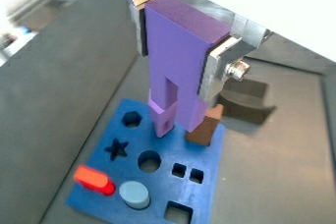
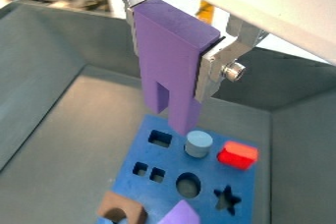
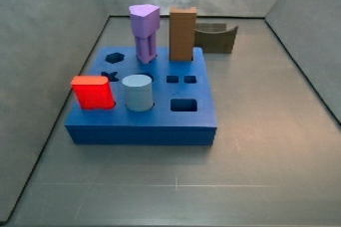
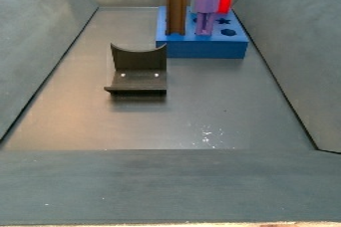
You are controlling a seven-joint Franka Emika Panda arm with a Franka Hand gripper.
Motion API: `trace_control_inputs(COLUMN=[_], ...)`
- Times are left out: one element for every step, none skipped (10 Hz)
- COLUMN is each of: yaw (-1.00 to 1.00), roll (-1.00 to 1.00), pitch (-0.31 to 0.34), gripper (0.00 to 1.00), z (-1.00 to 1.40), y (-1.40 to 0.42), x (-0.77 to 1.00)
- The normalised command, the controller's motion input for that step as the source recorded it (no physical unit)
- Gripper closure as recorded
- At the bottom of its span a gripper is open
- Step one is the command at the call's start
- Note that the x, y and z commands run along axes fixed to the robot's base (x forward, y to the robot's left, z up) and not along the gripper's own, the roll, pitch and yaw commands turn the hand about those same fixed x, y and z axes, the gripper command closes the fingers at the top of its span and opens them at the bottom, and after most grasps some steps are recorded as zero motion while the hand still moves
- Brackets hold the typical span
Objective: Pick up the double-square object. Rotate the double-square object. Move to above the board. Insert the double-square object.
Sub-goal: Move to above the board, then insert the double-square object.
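In both wrist views my gripper (image 1: 180,59) (image 2: 172,56) is shut on the double-square object (image 1: 175,46) (image 2: 168,51). This is a purple block with a groove down its lower half, and it hangs upright between the silver fingers (image 1: 218,69). The board (image 1: 105,174) (image 2: 144,154), a thick blue slab with shaped holes, lies below it on the floor. The object's lower end is above the board and apart from it. A pair of small square holes (image 1: 188,174) (image 2: 151,174) is open in the board's top. Neither side view shows the gripper or the held block, only the board (image 3: 140,129) (image 4: 229,45).
Standing in the board are a red block (image 3: 94,93) (image 2: 238,155), a light-blue cylinder (image 3: 138,93) (image 2: 198,143), a tall brown block (image 3: 182,32) (image 1: 206,128) and a pointed purple prism (image 3: 143,34) (image 4: 206,7). The dark fixture (image 3: 217,38) (image 4: 136,72) stands beside the board. Grey walls enclose the floor.
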Motion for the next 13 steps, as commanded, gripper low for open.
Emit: trace_control_inputs(yaw=[1.0,1.0,1.0,0.75,0.52,0.33,0.0,0.0,0.07,0.27,0.34,0.29,0.21], roll=[0.03,0.04,0.05,0.06,0.06,0.06,0.02,-0.03,-0.16,-0.14,-0.39,-0.52,-0.37], pitch=[0.16,0.211,0.241,0.241,0.209,0.17,0.0,0.0,-0.117,0.0,0.0,0.0,0.0], gripper=[1.0,1.0,1.0,1.0,1.0,1.0,1.0,1.0,1.0,1.0,1.0,1.0,1.0], z=[0.03,0.03,0.03,0.03,0.02,0.03,-0.03,-0.09,-0.37,-1.0,-1.0,-0.96,-0.94], y=[-0.07,-0.05,-0.05,-0.04,-0.04,-0.03,0.0,0.0,0.15,0.23,0.32,0.23,0.13], x=[0.07,0.08,0.08,0.08,0.08,0.07,-0.03,0.0,0.03,0.51,0.74,0.87,0.92])
